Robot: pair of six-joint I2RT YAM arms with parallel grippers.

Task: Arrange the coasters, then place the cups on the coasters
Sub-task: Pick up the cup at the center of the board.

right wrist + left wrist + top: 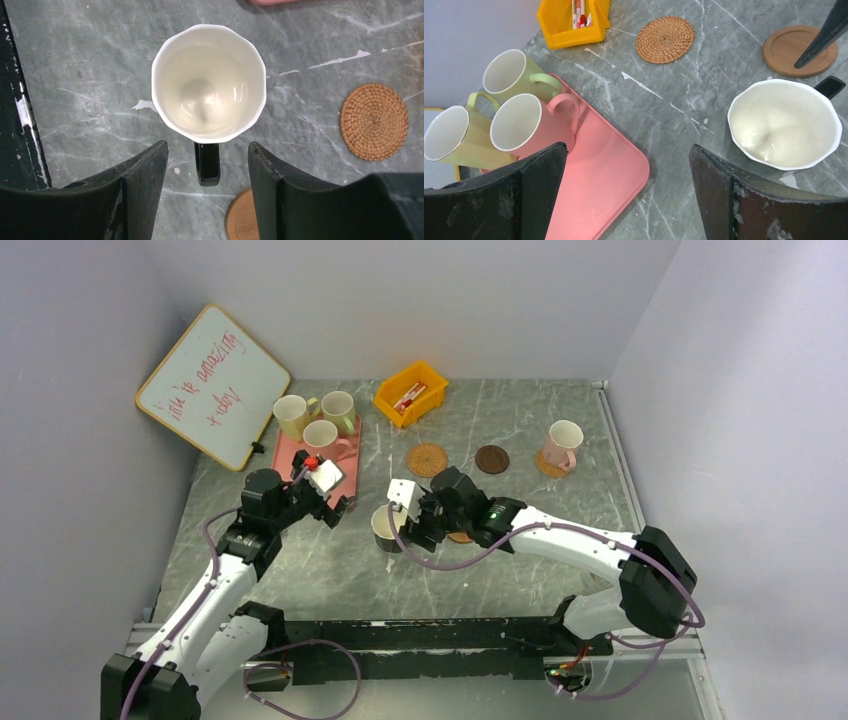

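The right gripper (207,150), nearer than the left gripper (627,146), hangs with jaws parted, grasping nothing, astride the handle (207,165) of the black cup (208,82), whose bowl stands just ahead.

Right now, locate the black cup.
The black cup stands mid-table in the top view, right of the pink tray, its handle between the right gripper's fingers.

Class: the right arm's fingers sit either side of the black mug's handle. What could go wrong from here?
1. The right gripper has its fingers flanking only the thin handle of the black mug. Pinched there, the mug might swing or tip when lifted.
2. A plain coaster lies just beside that handle, partly below one finger, so it could get nudged out of place.
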